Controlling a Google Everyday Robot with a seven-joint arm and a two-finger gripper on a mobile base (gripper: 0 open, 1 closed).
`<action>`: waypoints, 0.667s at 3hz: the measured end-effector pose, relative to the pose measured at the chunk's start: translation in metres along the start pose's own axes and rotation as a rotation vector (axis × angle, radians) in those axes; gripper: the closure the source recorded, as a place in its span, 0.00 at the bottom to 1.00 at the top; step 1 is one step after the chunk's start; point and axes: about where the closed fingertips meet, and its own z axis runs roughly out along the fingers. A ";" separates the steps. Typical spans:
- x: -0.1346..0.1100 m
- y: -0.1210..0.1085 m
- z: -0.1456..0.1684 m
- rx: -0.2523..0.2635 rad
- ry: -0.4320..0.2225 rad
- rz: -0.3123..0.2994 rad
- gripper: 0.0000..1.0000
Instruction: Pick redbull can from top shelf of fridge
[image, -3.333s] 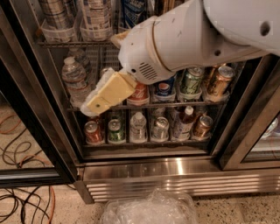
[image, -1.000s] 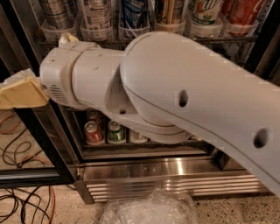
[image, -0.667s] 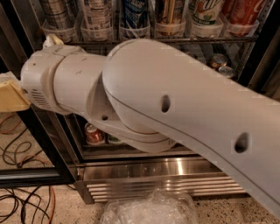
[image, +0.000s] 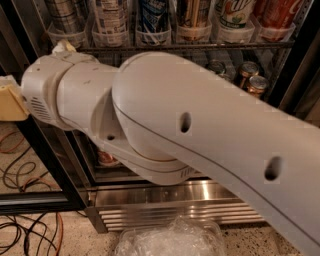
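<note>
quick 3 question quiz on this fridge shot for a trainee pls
1. True or false: the hand is at the left edge of the view, lower than the top shelf.
2. What hides most of the fridge racks? A) the arm B) a door C) a box
3. Fill in: the redbull can stands in a clear ___ on the top shelf.
Key: 1 true; 2 A; 3 tray.

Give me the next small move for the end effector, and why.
Probably raise the end effector and bring it rightward in view toward the redbull can. It sits at the view's left edge, below the top shelf and well left of the can.
</note>
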 end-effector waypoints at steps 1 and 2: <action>-0.001 -0.046 -0.009 0.154 -0.057 0.168 0.00; 0.039 -0.099 -0.039 0.315 -0.069 0.383 0.00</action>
